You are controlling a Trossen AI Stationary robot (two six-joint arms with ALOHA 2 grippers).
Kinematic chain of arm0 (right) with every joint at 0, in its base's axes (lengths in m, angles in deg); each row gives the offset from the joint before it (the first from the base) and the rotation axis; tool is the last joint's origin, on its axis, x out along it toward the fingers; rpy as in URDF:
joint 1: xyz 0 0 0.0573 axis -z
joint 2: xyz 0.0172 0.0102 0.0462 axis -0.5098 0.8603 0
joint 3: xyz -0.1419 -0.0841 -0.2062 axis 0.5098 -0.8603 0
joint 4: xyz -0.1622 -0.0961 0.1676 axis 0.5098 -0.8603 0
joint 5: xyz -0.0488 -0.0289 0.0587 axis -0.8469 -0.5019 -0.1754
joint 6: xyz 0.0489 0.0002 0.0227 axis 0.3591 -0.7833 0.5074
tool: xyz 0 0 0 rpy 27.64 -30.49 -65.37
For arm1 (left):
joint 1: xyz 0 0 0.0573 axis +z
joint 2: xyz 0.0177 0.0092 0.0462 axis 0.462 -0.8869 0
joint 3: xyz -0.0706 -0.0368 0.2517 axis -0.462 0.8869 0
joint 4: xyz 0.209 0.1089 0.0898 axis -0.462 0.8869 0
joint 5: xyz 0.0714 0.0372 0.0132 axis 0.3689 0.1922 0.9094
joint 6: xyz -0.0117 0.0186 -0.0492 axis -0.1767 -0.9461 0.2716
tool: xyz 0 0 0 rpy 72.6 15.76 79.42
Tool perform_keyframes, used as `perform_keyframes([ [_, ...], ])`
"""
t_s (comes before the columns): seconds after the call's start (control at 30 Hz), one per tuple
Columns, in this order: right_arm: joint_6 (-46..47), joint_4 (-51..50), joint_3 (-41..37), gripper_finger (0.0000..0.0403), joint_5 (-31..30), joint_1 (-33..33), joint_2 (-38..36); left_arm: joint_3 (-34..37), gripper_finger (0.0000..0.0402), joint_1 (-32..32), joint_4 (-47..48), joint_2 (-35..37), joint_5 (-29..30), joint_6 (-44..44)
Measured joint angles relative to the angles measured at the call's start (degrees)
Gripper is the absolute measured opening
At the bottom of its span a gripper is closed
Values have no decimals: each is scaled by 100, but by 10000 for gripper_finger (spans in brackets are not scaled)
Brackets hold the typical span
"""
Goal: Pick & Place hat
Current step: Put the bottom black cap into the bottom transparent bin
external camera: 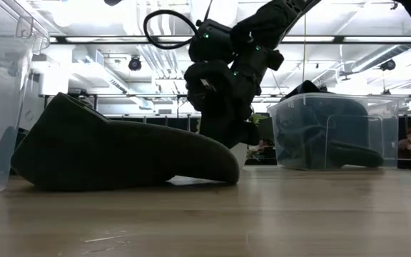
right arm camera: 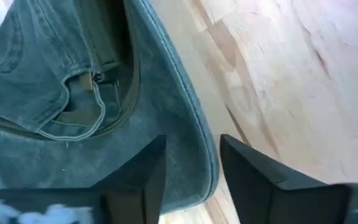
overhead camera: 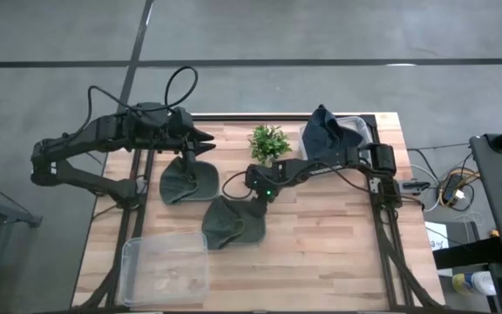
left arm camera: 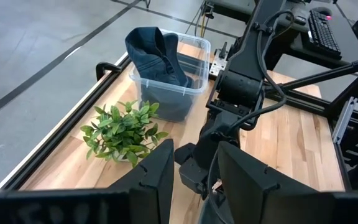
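While the hat (overhead camera: 232,223) lies mid-table beside the empty bin (overhead camera: 166,270), your right gripper (overhead camera: 256,208) hangs over its brim, fingers (right arm camera: 143,171) spread and straddling the edge, holding nothing. Close too shallow and the brim may slip free; drag it and the hat could bunch. 1 more hat (overhead camera: 183,180) sits near the left gripper (overhead camera: 206,142), spread too. No legible writing shows.

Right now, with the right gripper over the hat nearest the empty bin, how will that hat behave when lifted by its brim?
Probably floppy: the hat lies slumped, its crown creased in the right wrist view. Its stitched brim looks somewhat stiffer, so the open right gripper may get a firmer hold there. Likely light, unlikely to roll.
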Motion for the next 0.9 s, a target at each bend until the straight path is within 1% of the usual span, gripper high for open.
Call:
perform_keyframes([
  [0.1,25,32,-1,105,44,-2,0,0,119,0,0,-1,2,1],
  [0.2,23,17,-1,40,137,-2,0,0,119,0,2,-1,2,0],
  [0.23,40,29,-1,25,165,-2,0,0,119,0,2,1,2,-1],
  [0.4,297,18,2,13,185,-2,-49,0,119,0,1,-1,47,-51],
  [0.57,377,-47,-1,11,46,-5,-474,0,119,0,2,-1,48,-47],
  [0.63,385,-204,1,10,-186,-5,-709,0,119,-2,1,-1,48,-47],
  [0.73,389,-456,52,10,-353,-5,-1063,0,119,-4,2,-1,48,-47],
  [0.9,334,-1175,146,10,-613,-47,-1544,0,119,-4,1,-1,46,-14],
])
